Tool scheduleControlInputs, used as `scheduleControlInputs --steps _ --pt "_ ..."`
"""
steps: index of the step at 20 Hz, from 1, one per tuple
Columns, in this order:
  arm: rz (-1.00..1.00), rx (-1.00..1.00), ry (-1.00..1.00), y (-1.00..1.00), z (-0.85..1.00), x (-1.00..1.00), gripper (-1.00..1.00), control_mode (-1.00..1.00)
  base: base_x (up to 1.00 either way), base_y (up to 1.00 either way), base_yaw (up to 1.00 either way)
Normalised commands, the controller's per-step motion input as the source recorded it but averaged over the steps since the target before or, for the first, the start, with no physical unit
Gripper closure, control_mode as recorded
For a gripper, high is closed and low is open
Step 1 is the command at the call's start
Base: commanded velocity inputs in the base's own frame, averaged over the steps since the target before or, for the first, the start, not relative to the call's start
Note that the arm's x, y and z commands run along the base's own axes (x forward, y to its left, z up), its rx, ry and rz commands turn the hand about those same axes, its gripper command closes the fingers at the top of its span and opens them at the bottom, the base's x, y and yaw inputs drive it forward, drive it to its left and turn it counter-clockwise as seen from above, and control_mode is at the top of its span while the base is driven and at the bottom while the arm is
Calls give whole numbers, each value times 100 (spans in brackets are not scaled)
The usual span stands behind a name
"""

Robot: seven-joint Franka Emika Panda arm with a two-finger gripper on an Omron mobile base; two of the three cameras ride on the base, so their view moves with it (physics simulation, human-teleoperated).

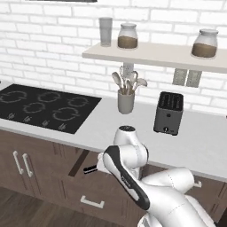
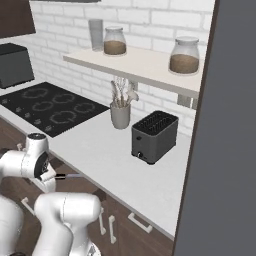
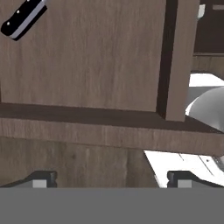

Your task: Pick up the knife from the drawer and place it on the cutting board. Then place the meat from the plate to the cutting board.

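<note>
The arm folds low in front of the cabinets, its elbow bulking over most of the open drawer point(image 1: 79, 163), so from behind little more than a dark slanting side and a sliver of the inside can be made out. From the hand's own view the pincer point(image 3: 111, 178) points down into the drawer — its two dark tips stand wide apart with nothing between them, hovering over the near wall of the drawer point(image 3: 87, 78). The knife point(image 3: 22, 18) lies on the wooden floor at the far corner of that view, only its black riveted handle visible, the blade cut off by the frame edge. The hand itself hides behind the white wrist in both base views.

Beyond, on the pale table point(image 1: 111, 122), sit a black cooktop point(image 1: 44, 106), a cup of utensils point(image 1: 126, 101) and a dark toaster point(image 1: 168, 113). A shelf point(image 1: 155, 55) above carries jars.
</note>
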Motion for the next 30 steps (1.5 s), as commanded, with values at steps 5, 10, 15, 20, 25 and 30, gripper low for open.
scheduleControlInputs --steps 5,10,15,20,25,30 --pt "0 0 7 30 -17 63 -100 -100 0 0 0" --pt "0 -2 5 34 -25 64 -100 -100 0 0 0" --pt "1 -8 6 48 -48 47 -100 -100 0 0 0" --pt "4 -5 2 25 -37 53 -100 -100 0 0 0" --pt "6 -8 8 49 -72 -26 -100 -100 0 0 0" --pt "5 -7 4 98 -50 -100 -100 -100 0 0 0"
